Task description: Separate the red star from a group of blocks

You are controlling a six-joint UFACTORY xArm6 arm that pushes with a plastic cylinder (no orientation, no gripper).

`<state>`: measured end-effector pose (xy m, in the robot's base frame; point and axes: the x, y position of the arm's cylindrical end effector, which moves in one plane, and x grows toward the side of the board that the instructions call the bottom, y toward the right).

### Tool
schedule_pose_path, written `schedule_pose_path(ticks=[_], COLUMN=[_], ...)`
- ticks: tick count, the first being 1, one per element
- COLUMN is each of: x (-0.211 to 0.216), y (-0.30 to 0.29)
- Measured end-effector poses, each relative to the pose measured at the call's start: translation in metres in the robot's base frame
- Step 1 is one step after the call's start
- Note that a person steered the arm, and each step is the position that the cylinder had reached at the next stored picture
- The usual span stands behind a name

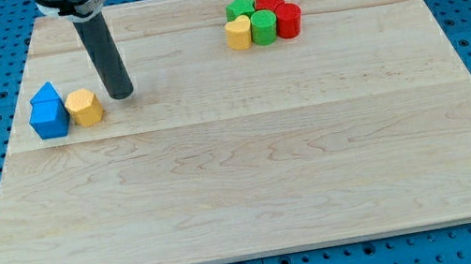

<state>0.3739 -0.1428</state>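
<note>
On the wooden board (252, 177), a tight cluster sits toward one o'clock: the red star (269, 1) at its top, the green star-shaped block (241, 8) at the star's nine o'clock, the red cylinder (289, 20) at five o'clock, the green cylinder (263, 27) and yellow heart-shaped block (239, 33) below. Toward nine o'clock, the blue house-shaped block (48, 111) touches the yellow hexagonal block (84, 108); the rod's tip (123, 95) stands just at that block's three o'clock.

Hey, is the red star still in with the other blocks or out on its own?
In. The red star sits packed against the green star, green cylinder and red cylinder. My tip is far left.
</note>
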Motion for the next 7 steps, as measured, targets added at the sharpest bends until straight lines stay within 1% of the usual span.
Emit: schedule_pose_path(ticks=[2, 3, 4, 5, 6, 7], x=[0.001, 0.004, 0.015, 0.015, 0.009, -0.038], y=[-0.001, 0.004, 0.028, 0.028, 0.034, 0.041])
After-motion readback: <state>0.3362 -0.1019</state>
